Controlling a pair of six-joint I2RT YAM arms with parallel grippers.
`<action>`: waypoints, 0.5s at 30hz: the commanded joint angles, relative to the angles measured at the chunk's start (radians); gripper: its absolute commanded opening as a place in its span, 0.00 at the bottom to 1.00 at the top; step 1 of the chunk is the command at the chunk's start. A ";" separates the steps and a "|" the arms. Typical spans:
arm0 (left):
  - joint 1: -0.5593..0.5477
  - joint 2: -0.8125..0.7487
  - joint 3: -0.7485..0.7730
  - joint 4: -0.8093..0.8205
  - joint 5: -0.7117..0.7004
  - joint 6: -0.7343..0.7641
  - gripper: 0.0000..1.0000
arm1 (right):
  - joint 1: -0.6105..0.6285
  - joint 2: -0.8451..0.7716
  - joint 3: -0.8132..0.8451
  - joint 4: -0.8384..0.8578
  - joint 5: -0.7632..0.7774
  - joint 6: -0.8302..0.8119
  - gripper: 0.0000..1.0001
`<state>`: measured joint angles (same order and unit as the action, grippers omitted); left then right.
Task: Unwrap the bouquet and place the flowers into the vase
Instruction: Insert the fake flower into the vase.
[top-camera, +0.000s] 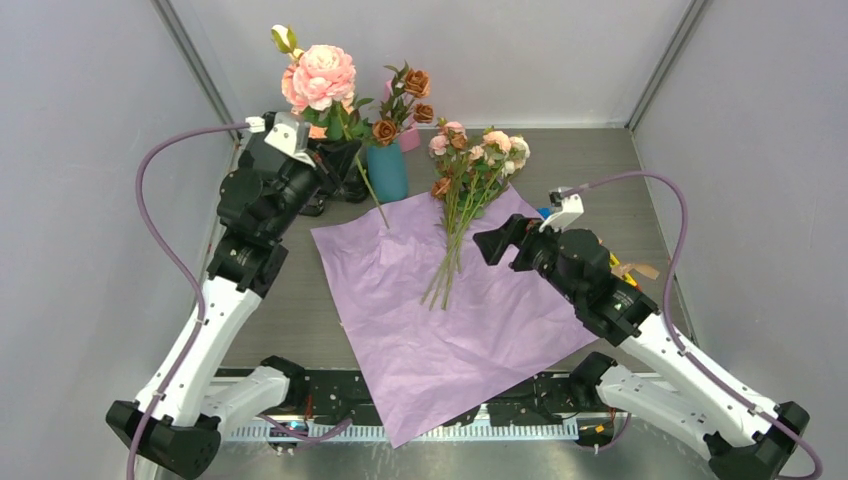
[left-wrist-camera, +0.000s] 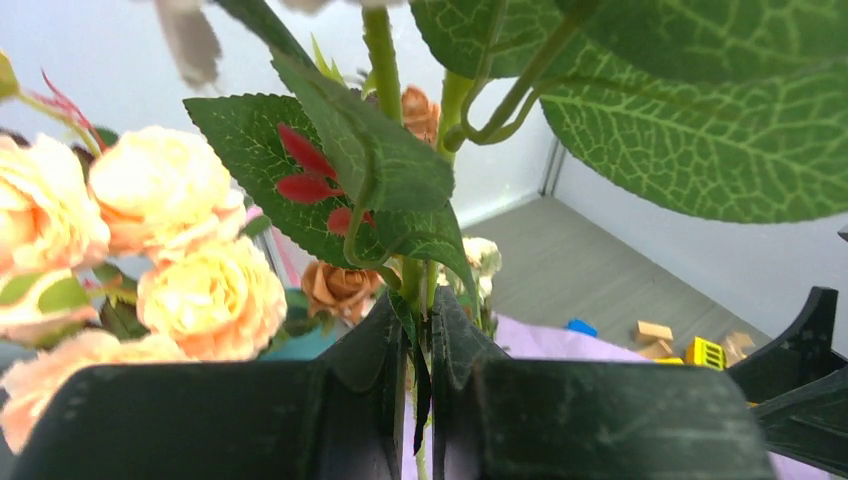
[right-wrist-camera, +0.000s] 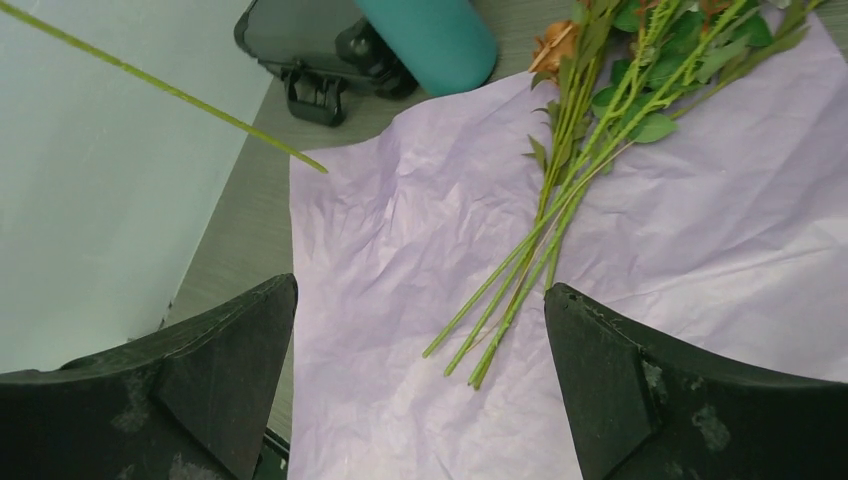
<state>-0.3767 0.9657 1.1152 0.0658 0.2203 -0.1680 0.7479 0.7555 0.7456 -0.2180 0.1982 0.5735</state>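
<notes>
Left fingers (left-wrist-camera: 418, 340): clamped on the stem of a long-stemmed pink bloom (top-camera: 320, 75), raised beside the vase (top-camera: 388, 172).
Right fingers (top-camera: 495, 243): spread wide, empty, hovering over the paper (top-camera: 400, 300) near the flowers (top-camera: 462, 195).
Flowers: lying loose on the unfolded paper, heads toward the vase.
Handling: light, with thin stems that are likely springy; best pinched mid-stem, below the leaves.

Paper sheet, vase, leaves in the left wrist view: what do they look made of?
Paper sheet: thin lilac tissue or crepe-like paper, matte, with fine creases all over.
Vase: smooth teal with a slight sheen. It could be glazed ceramic or plastic; can't tell which.
Leaves on the flower stem: likely fabric or plastic, so artificial. They have pale printed-looking veins and a uniform matte surface.
</notes>
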 joint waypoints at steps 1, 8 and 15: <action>0.002 0.037 0.047 0.214 0.019 0.073 0.00 | -0.111 -0.039 -0.014 0.027 -0.143 0.063 0.99; 0.002 0.126 0.134 0.270 0.037 0.128 0.00 | -0.210 -0.021 -0.034 0.064 -0.241 0.065 0.99; 0.002 0.185 0.182 0.318 0.032 0.194 0.00 | -0.256 -0.008 -0.049 0.100 -0.289 0.077 0.99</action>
<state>-0.3767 1.1320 1.2343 0.2745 0.2436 -0.0406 0.5156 0.7475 0.6956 -0.1848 -0.0391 0.6361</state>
